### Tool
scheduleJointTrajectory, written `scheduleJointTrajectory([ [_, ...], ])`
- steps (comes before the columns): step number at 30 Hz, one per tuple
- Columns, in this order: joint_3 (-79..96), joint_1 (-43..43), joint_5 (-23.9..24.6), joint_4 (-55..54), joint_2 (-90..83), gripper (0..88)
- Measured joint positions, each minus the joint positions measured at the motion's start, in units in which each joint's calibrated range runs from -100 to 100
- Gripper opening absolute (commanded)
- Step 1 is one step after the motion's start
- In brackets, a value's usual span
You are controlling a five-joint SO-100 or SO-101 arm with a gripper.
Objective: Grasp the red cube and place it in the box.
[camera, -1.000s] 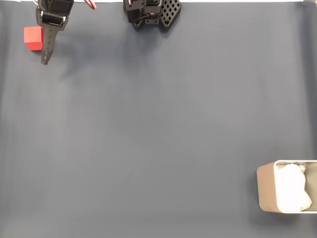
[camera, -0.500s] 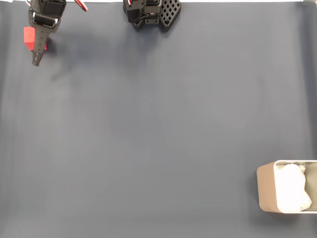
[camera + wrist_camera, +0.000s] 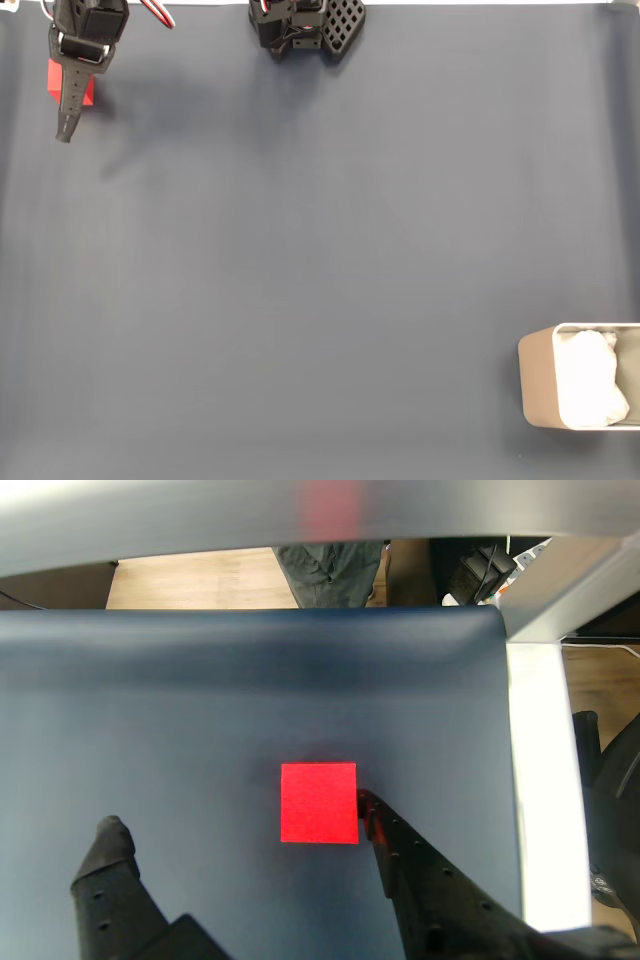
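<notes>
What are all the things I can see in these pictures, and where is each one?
red cube: one, bright red, on the dark mat at the top left of the fixed view, partly under the arm there; in the wrist view it lies between the fingers, the right one at its edge.
box: one, beige, at the lower right edge of the fixed view, cut off by the frame.
padding: white, soft, inside the box.
mat: one, dark blue-grey, covering the table.
arm base: one, black, top centre of the fixed view.
gripper: one, black, two fingers spread apart, around the cube.
</notes>
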State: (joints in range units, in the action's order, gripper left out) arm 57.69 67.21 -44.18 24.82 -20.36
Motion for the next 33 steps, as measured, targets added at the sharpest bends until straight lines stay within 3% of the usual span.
scheduleJointTrajectory([
  [12,0.0,0.0,0.0,0.0,0.0,44.6],
  [23,0.0,-0.45,-0.88,0.0,0.0,12.0],
  [33,-0.54,-0.82,-2.98,0.0,0.0,0.0],
])
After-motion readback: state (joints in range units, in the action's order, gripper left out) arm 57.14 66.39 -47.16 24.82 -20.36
